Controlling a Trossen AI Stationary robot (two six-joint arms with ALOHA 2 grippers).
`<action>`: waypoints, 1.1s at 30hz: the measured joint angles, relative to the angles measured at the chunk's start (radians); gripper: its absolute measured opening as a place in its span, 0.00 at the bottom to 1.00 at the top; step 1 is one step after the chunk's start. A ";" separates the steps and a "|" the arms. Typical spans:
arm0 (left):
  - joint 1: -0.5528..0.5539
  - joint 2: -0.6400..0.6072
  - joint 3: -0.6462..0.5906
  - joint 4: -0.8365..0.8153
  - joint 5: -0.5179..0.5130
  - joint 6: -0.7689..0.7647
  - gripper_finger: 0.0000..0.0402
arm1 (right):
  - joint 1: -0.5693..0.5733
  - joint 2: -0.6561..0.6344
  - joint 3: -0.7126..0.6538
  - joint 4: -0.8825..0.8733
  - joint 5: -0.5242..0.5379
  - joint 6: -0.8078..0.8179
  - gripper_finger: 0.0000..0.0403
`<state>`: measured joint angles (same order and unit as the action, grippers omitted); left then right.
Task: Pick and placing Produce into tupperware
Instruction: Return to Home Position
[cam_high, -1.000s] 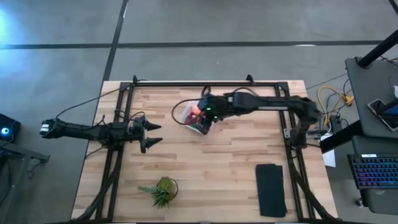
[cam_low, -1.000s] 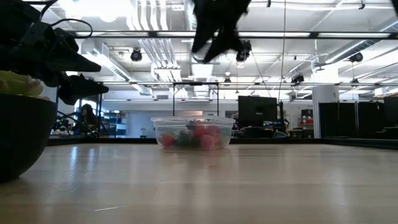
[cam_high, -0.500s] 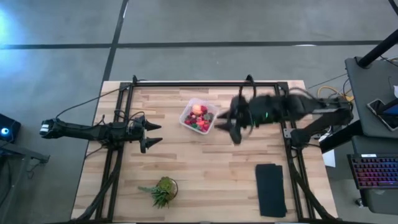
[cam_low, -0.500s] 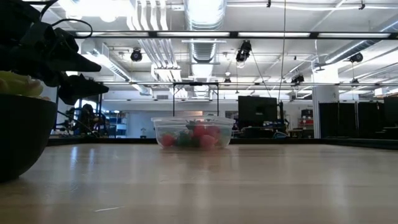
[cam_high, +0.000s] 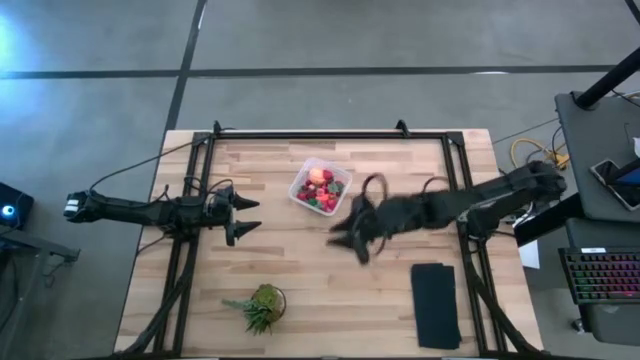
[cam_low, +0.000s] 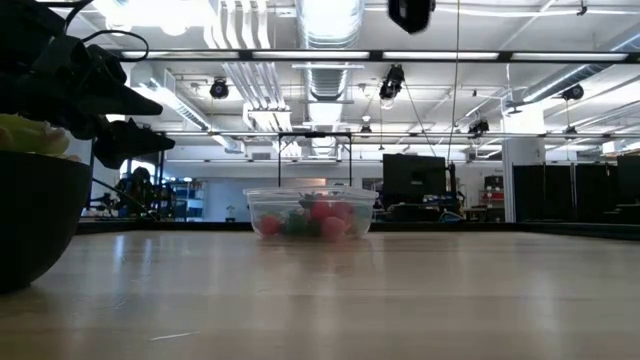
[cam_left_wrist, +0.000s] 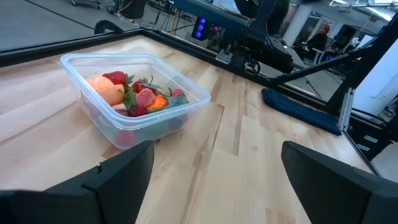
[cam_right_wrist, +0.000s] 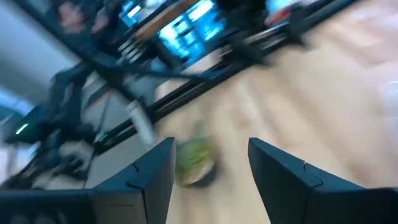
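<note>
The clear tupperware (cam_high: 320, 187) (cam_left_wrist: 186, 107) (cam_low: 310, 212) stands on the table's far middle. In it lies the produce (cam_left_wrist: 134, 98): red strawberry pieces, a pink-orange round fruit (cam_left_wrist: 104, 88) and a small orange piece (cam_left_wrist: 159, 104). My right gripper (cam_high: 350, 236) (cam_right_wrist: 211, 169) hovers over bare table on the tub's near right, open, with nothing between its fingers. My left gripper (cam_high: 247, 215) (cam_left_wrist: 211, 180) (cam_low: 165, 120) waits open at the table's left, pointing at the tub.
A spiky potted plant (cam_high: 261, 306) (cam_right_wrist: 195, 163) stands near the front edge, left of centre; its dark pot (cam_low: 35, 225) fills the low view's left. A flat black pad (cam_high: 436, 304) (cam_left_wrist: 298, 107) lies at the front right. Black frame rails (cam_high: 330, 134) border the table.
My right gripper has left its place above the tupperware and swung toward the table's near edge and a little to the right. It has tipped up from pointing down into the tub to nearly level. The tub stays where it was.
</note>
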<state>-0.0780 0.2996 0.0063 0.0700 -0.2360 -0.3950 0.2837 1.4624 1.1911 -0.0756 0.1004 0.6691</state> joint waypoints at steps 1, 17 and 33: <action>0.000 0.000 0.000 0.000 0.000 0.000 0.84 | -0.011 -0.035 -0.034 0.000 0.009 0.000 0.48; 0.000 -0.001 0.000 0.000 0.000 0.000 0.84 | -0.049 -0.782 -0.619 0.057 0.216 0.047 0.48; 0.000 -0.001 0.000 0.000 0.000 0.000 0.84 | -0.149 -1.131 -0.932 0.094 0.227 0.094 0.48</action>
<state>-0.0784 0.2989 0.0063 0.0700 -0.2359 -0.3950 0.1345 0.3312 0.2592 0.0188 0.3276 0.7633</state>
